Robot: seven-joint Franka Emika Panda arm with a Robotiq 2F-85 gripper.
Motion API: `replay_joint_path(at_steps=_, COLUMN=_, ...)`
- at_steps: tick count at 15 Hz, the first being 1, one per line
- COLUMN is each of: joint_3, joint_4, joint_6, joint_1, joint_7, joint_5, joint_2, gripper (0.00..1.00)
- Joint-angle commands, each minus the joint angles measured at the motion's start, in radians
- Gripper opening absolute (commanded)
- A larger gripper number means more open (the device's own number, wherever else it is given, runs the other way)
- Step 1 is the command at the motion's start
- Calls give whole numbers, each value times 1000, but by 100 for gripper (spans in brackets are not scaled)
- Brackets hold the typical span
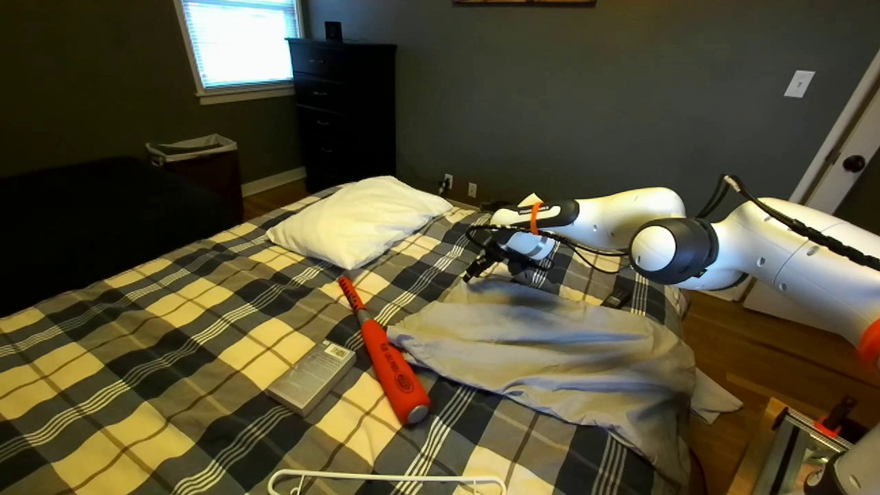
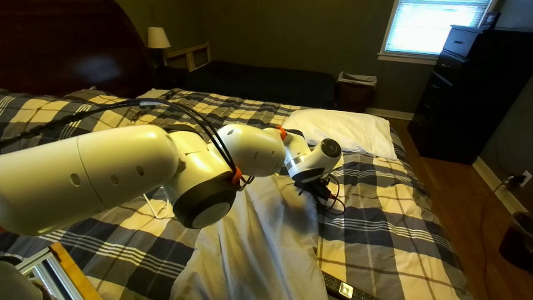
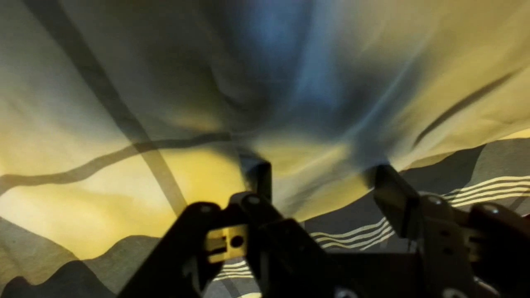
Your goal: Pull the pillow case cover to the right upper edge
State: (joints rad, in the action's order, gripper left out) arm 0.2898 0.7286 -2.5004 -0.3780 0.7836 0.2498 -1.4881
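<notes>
- The pillow case cover point(image 1: 550, 344) lies limp and wrinkled over the plaid bedspread point(image 1: 185, 337), next to the red bat point(image 1: 388, 368). In an exterior view, one end of it goes down over the bedspread's side.
- The gripper point(image 3: 322, 169) is at the border of this cloth, with its fingers point(image 3: 393, 198) apart and nothing clamped. Whether they touch the cloth or are just above it, I cannot tell.
- I judge the cloth to be light and very soft. It will not push well; it must be pulled, and it will follow in folds.
- It does not look fragile, so a firm pinch should do no harm. A single layer could slip out; a gathered fold is, in my opinion, the safer hold.
- The border by the gripper seems a good place to take hold, because the rest can trail behind in a pull toward the right upper edge point(image 2: 410, 179), which I take to be the wall side.
- The hanging end may drag, and the remote control point(image 2: 345, 289), just beside the cloth, could come along.
- In an exterior view, the arm point(image 2: 254, 154) hides part of the cloth, and the frame cuts its near end.
- The wrist view is blurred around the fingertips; perhaps the hem runs between them.
- A pale piece of fabric point(image 1: 715, 395) shows past the bedspread; whether it belongs to the cover is unclear.
</notes>
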Motion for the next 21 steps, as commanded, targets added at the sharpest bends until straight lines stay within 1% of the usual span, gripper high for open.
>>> replay_joint_path(at_steps=1, joint_3=-11, joint_4=8, joint_6=27, joint_1=2, joint_7=-17, joint_5=25, joint_2=0, gripper=35)
replay_joint_path(at_steps=4, joint_3=-15, joint_4=7, joint_6=21, joint_1=6, joint_7=-30, joint_5=21, joint_2=0, gripper=11)
replay_joint_path(at_steps=5, joint_3=-25, joint_4=-9, joint_6=17, joint_1=13, joint_7=-39, joint_5=11, joint_2=0, gripper=55)
replay_joint_path(at_steps=6, joint_3=-32, joint_4=-26, joint_6=-1, joint_1=20, joint_7=-38, joint_5=4, joint_2=0, gripper=50)
replay_joint_path(at_steps=7, joint_3=-43, joint_4=-47, joint_6=15, joint_1=25, joint_7=-31, joint_5=-12, joint_2=2, gripper=50)
replay_joint_path(at_steps=8, joint_3=-68, joint_4=-68, joint_6=35, joint_1=32, joint_7=-39, joint_5=-34, joint_2=1, gripper=55)
replay_joint_path(at_steps=10, joint_3=-85, joint_4=-88, joint_6=32, joint_1=28, joint_7=-43, joint_5=-44, joint_2=-3, gripper=70)
replay_joint_path(at_steps=12, joint_3=-77, joint_4=-123, joint_6=49, joint_1=17, joint_7=-13, joint_5=-34, joint_2=-29, gripper=86)
replay_joint_path(at_steps=13, joint_3=-59, joint_4=-140, joint_6=56, joint_1=8, joint_7=21, joint_5=-25, joint_2=-44, gripper=92)
replay_joint_path(at_steps=14, joint_3=-45, joint_4=-64, joint_6=33, joint_1=-10, joint_7=66, joint_5=-7, joint_2=-2, gripper=100)
replay_joint_path(at_steps=16, joint_3=-5, joint_4=-34, joint_6=17, joint_1=-37, joint_7=154, joint_5=24, joint_2=2, gripper=100)
replay_joint_path(at_steps=18, joint_3=14, joint_4=-18, joint_6=8, joint_1=-53, joint_7=213, joint_5=47, joint_2=2, gripper=100)
replay_joint_path(at_steps=21, joint_3=56, joint_4=4, joint_6=30, joint_1=-83, joint_7=285, joint_5=101, joint_2=2, gripper=100)
